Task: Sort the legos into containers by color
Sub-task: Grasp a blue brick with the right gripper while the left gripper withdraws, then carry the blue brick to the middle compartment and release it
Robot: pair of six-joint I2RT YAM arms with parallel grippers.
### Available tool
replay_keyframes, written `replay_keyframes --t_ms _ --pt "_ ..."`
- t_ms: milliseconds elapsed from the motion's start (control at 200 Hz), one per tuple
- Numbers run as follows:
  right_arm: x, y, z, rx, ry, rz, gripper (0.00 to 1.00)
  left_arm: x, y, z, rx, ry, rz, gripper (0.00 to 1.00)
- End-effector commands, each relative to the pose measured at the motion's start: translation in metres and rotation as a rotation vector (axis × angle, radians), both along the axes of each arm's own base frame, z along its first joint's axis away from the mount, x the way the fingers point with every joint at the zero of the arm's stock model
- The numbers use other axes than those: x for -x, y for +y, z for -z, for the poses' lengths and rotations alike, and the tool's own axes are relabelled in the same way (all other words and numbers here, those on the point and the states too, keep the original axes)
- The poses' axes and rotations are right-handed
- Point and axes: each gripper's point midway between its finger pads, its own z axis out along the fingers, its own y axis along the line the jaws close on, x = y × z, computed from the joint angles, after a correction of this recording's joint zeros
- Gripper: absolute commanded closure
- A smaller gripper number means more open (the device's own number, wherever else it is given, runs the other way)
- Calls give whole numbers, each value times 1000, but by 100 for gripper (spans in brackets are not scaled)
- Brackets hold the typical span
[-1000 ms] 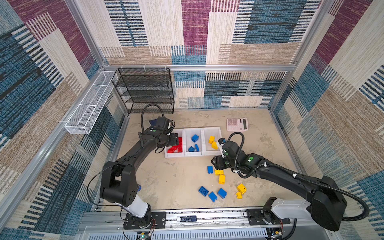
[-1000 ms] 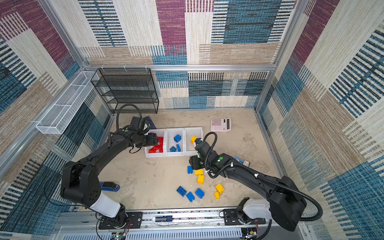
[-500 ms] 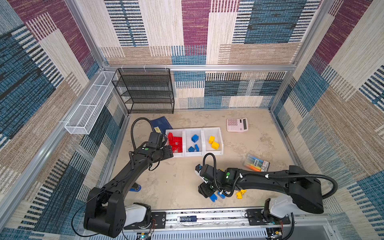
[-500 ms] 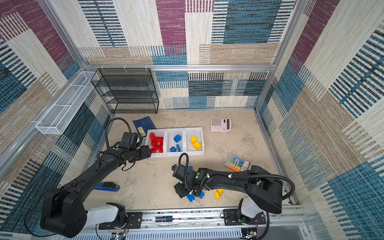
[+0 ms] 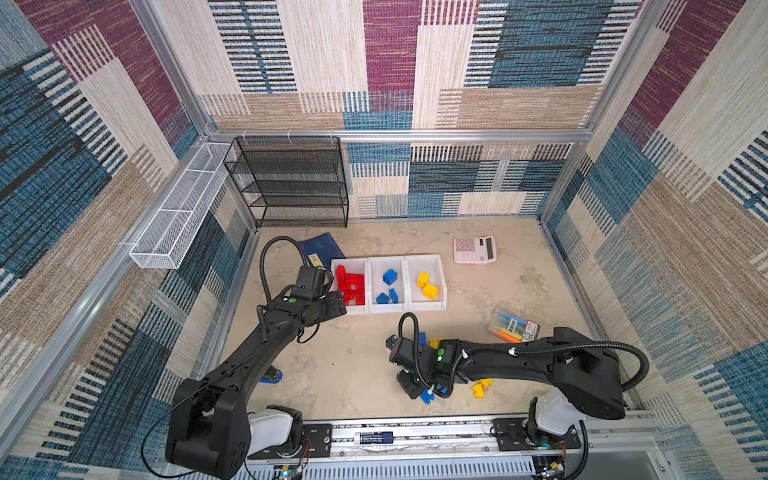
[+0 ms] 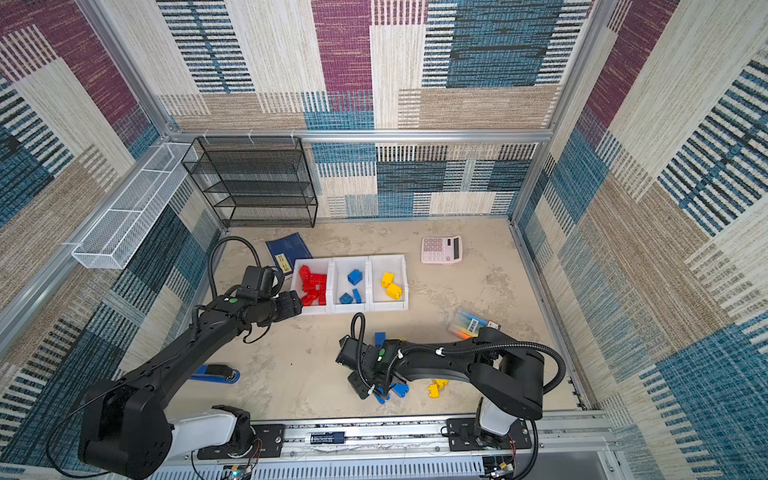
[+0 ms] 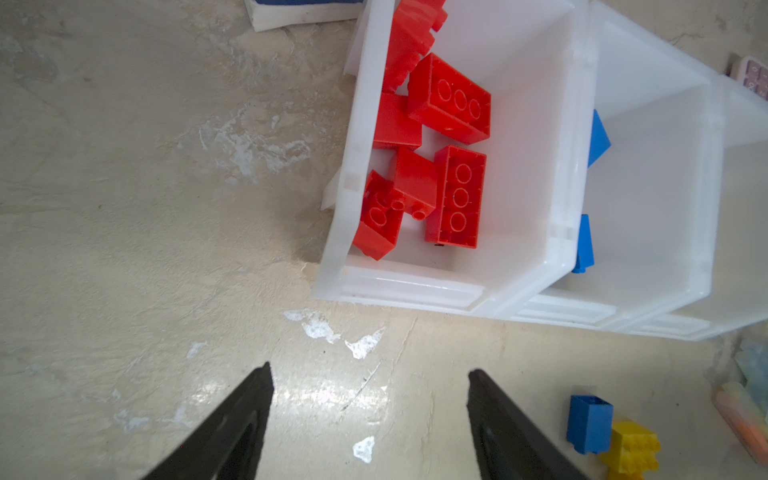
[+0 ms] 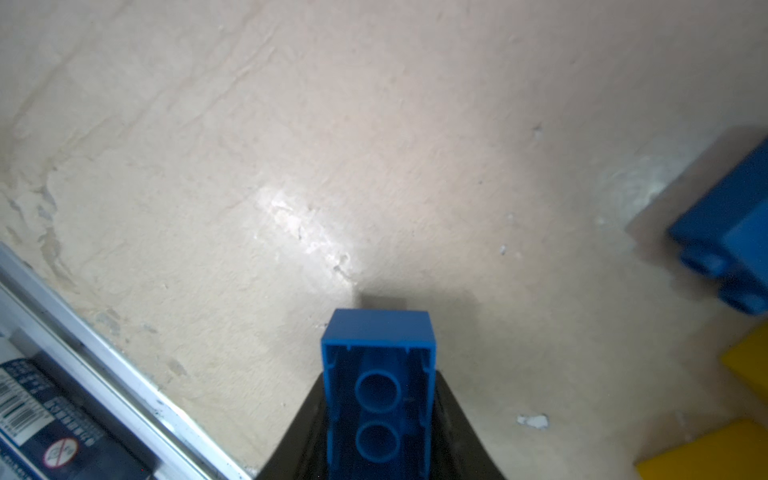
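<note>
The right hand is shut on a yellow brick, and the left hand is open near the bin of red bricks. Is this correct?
No: the brick in the right hand is blue, not yellow, as the right wrist view shows. The left hand is open near the bin of red bricks.

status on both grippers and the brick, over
Left gripper open, empty, by the red bin. Right gripper shut on a blue brick. Loose blue lego and yellow lego sit between it and the middle bin.
</note>
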Motion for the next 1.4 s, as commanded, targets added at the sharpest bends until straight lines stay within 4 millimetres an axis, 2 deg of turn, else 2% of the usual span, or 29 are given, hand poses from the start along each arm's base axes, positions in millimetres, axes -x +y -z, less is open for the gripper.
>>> replay_keyframes --t_ms 0,100,190,240,316,361,446,461,496,611,706,731,806,877,1212,1267,1282,1392 --pt "-18 11 -22 -28 -95 -32 66 -1 0 -2 15 -16 -21 23" --pt "-60 28 -61 -100 -182 -41 67 1 -1 -3 27 -14 -16 23" --pt "-114 36 -95 -147 -268 -19 67 5 -3 -4 39 -16 -14 23" --pt "-147 37 -107 -156 -310 7 67 7 -2 -3 46 -15 -18 23" --pt "-195 35 -112 -158 -335 72 67 12 -4 -2 65 -10 -19 23" --pt "-217 37 -112 -160 -335 97 67 15 -5 -1 76 -8 -17 23" --pt "-243 48 -114 -182 -336 104 67 21 -5 1 84 -4 -19 23" --pt "-244 49 -107 -173 -325 103 67 22 -4 2 83 -4 -20 23" --pt "-253 55 -111 -183 -330 103 67 23 -3 3 79 -8 -23 23" --pt "-269 60 -102 -166 -312 114 66 24 -2 -2 76 -24 -20 22" --pt "-272 60 -101 -171 -304 123 61 25 -2 -2 81 -23 -19 22" --pt "-272 61 -101 -173 -302 124 58 25 -2 -2 82 -23 -18 22" --pt "-271 58 -102 -174 -302 131 39 26 -3 2 86 -14 -18 22" --pt "-270 57 -106 -177 -309 136 33 27 -5 4 93 -6 -17 22" --pt "-259 42 -127 -209 -335 171 29 28 -9 8 103 5 6 22" --pt "-256 38 -137 -236 -347 188 29 29 -11 6 104 -1 20 22" --pt "-253 34 -131 -228 -337 193 29 29 -12 5 103 -2 25 22" --pt "-245 16 -143 -255 -351 238 28 29 -20 4 94 -10 62 22"
